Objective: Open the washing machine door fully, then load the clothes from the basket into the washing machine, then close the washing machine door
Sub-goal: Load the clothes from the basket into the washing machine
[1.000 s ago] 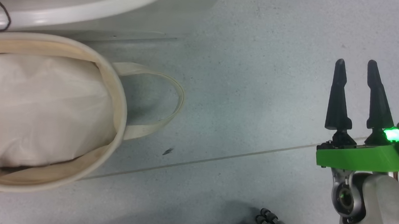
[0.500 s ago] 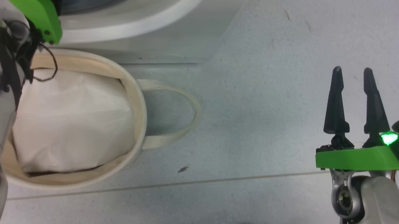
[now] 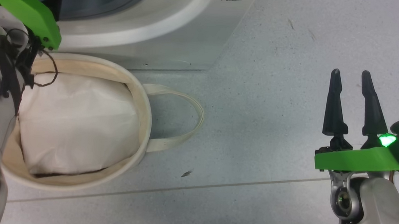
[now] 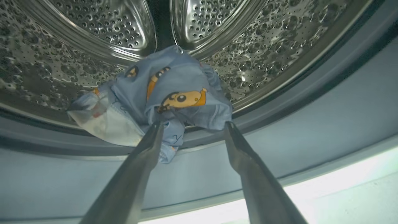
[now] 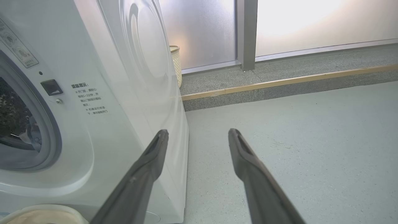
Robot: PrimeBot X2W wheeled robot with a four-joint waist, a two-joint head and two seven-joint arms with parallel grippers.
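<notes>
– where print shows on the white box-shaped washing machine (image 5: 124,93), can any of it be read?
– hardly. beside the round opening are a few short lines of small chinese print (image 5: 90,99), too fine to make out, and higher up a slanted grey label (image 5: 18,49) with tiny icons. a dark square latch recess (image 5: 51,87) sits between them.
– and the room?
– a pale grey speckled floor (image 3: 273,133), matte, crossed by one thin seam (image 3: 214,186). beyond the machine runs a raised grey ledge edged with a wood-coloured strip (image 5: 295,81), then frosted glass panels (image 5: 311,25) split by a grey post (image 5: 245,34). a pale woven bin (image 5: 176,65) stands behind the machine.
– where are the clothes?
– the soft blue fabric clothes (image 4: 168,93), printed with brown bears and orange marks, lie bunched at the front lip of the shiny perforated steel drum (image 4: 77,62), one fold hanging over the grey gasket ring (image 4: 311,102).
– does the left gripper grip them?
– no. the left gripper (image 4: 193,124) has its two long dark fingers spread wide, tips at the near edge of the bundle, nothing pinched.
– the right one?
– the right gripper (image 3: 350,71) hangs over bare floor, fingers parted, empty.
– the basket?
– the round cream-white canvas basket (image 3: 145,118) stands on the floor just in front of the machine, with plain white cushion-like padding (image 3: 75,123) inside and one loop handle (image 3: 200,117) lying flat.
</notes>
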